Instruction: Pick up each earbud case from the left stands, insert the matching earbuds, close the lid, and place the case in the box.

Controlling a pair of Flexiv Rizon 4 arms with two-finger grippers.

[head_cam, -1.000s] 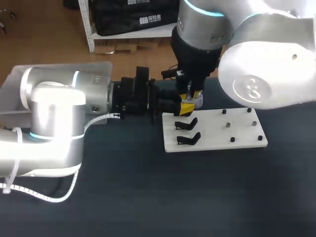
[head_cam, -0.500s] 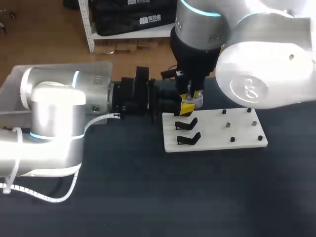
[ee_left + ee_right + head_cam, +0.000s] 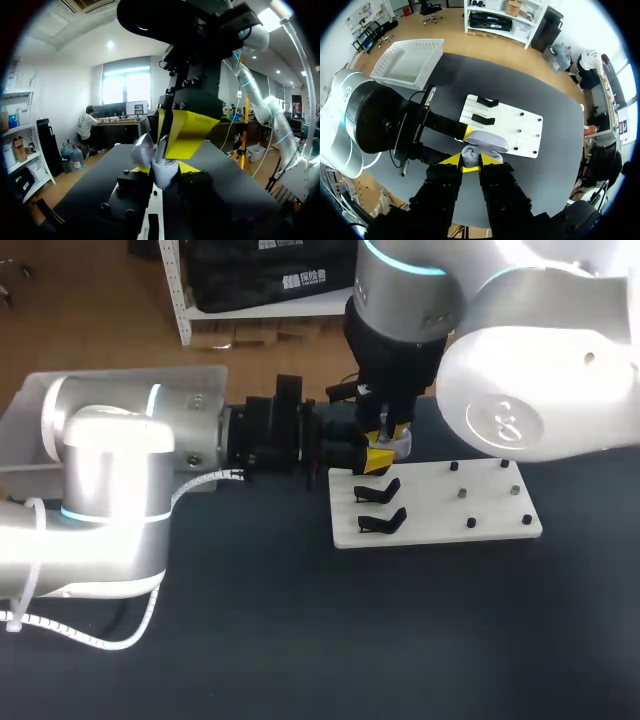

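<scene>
My left gripper (image 3: 368, 454) comes in from the left and is shut on the base of a white earbud case (image 3: 402, 445), held just behind the white board (image 3: 440, 505). In the left wrist view the case (image 3: 165, 176) stands open, its lid (image 3: 143, 150) tipped back beside my right gripper's yellow finger (image 3: 187, 135). My right gripper (image 3: 386, 432) points straight down into the open case. In the right wrist view its tips (image 3: 470, 160) touch both sides of a small grey earbud (image 3: 468, 155), just by the white lid (image 3: 488, 140).
Two empty black stands (image 3: 378, 490) (image 3: 383, 520) sit on the board's left half, and several small pegs (image 3: 462, 493) on its right half. A clear plastic box (image 3: 410, 62) stands at the table's far left, behind my left arm.
My right arm has shifted very slightly to the left. Both grippers stay at the case.
</scene>
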